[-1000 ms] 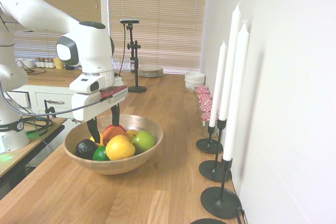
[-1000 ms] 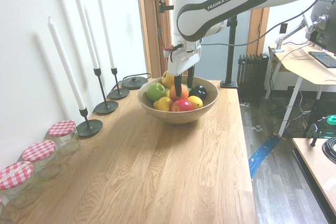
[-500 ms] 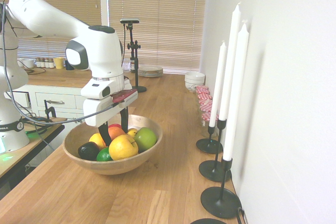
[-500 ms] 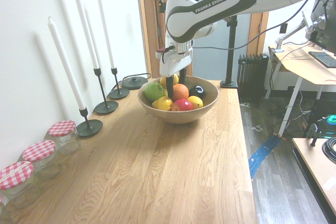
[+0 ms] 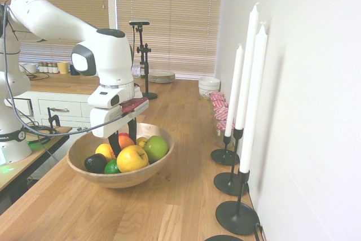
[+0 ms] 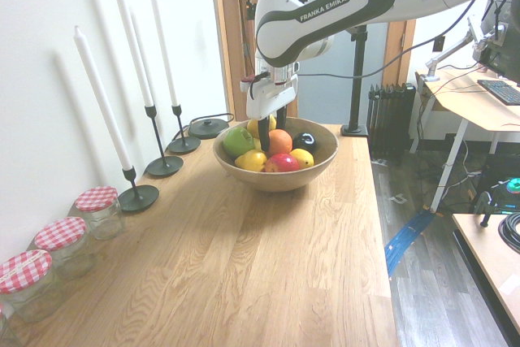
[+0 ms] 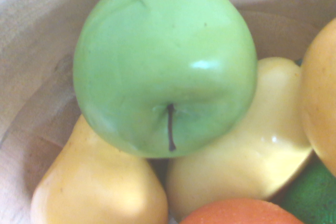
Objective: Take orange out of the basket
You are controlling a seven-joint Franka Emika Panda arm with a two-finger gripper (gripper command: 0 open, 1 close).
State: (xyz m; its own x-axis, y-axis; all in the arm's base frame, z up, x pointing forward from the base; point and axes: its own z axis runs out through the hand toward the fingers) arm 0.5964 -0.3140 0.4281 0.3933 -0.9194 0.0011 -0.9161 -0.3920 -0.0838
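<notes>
The orange lies in the middle of the fruit pile in the tan wooden basket, and also shows in the second exterior view as the orange in the basket. My gripper reaches down into the pile with its dark fingers apart, one on each side of the orange. I cannot make out whether they touch it. Around it lie a yellow apple, a green apple, a lime and a dark avocado. In the wrist view the green apple fills the picture and the orange peeks in at the edge.
Three tall white candles in black holders stand along the wall beside the basket. Jars with red checked lids line the wall further along. White bowls and plates sit at the counter's far end. The counter edge drops off opposite the wall.
The gripper has shifted across the basket toward the wall side and slightly lower into the fruit. The fruit pile has been nudged a little. Over the last half second little has moved.
</notes>
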